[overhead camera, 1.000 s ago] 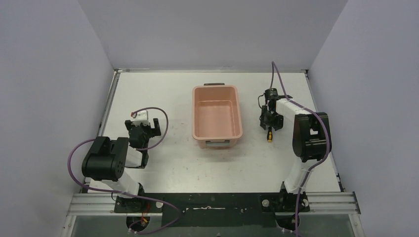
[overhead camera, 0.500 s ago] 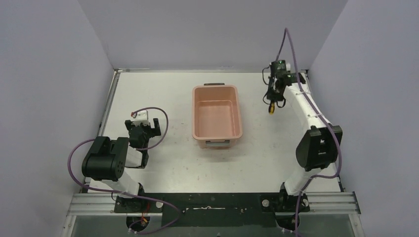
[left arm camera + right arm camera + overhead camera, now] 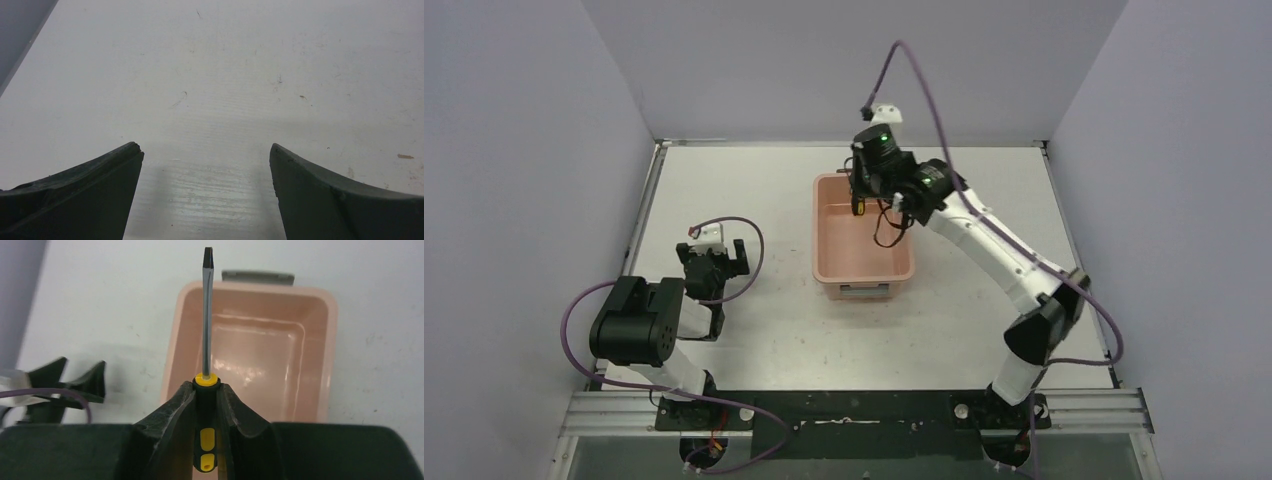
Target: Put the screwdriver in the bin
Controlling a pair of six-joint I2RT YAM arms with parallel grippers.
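The salmon-pink bin (image 3: 862,265) stands on the table's middle, its dark handle at the far end; it also shows in the right wrist view (image 3: 320,365). My right gripper (image 3: 862,197) hangs above the bin's far left part, shut on the screwdriver (image 3: 207,305). In the right wrist view the gripper (image 3: 206,390) clamps the black and yellow handle, and the thin shaft points away over the bin's left wall. A bit of yellow handle (image 3: 858,208) shows in the top view. My left gripper (image 3: 714,262) rests open and empty low over the table, left of the bin.
Grey walls enclose the white table (image 3: 754,190) on three sides. My left gripper's fingers (image 3: 75,385) and purple cable show left of the bin in the right wrist view. The left wrist view shows scuffed table surface (image 3: 210,90), the gripper's two dark fingertips and a strip of grey wall.
My right arm has swung left from the table's far right, carrying the screwdriver, and now holds it above the bin. The left arm has not moved.
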